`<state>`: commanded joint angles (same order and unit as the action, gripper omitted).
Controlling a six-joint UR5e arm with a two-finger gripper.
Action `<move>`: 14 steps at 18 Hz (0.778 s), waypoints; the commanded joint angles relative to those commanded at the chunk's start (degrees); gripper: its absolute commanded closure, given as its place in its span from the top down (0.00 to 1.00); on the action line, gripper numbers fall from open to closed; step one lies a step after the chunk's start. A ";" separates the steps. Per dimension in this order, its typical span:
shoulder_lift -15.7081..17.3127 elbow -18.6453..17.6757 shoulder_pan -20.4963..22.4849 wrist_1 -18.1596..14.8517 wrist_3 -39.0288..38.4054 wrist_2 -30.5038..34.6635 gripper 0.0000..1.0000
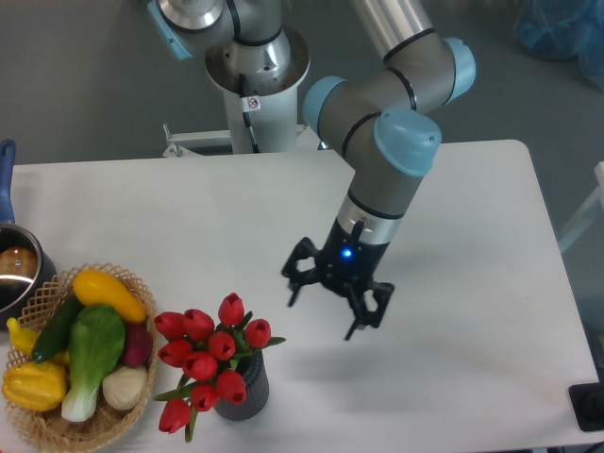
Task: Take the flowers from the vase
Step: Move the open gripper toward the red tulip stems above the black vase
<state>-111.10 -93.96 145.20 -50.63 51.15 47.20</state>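
Black two-finger gripper [321, 313] spread wide, empty, near red tulip bunch [209, 355] in ribbed dark grey vase [243, 389]. Advice: centre over stems, descend, pinch below buds.

Metal pot [14, 269] — cut off, left edge.
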 joint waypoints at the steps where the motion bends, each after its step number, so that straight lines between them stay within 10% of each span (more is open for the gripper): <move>1: 0.18 0.09 -0.09 0.00 -0.09 -0.09 1.00; 14: -1.32 -0.79 -0.79 0.18 7.64 -16.61 1.00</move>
<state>-112.41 -94.75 144.40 -50.45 58.79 30.59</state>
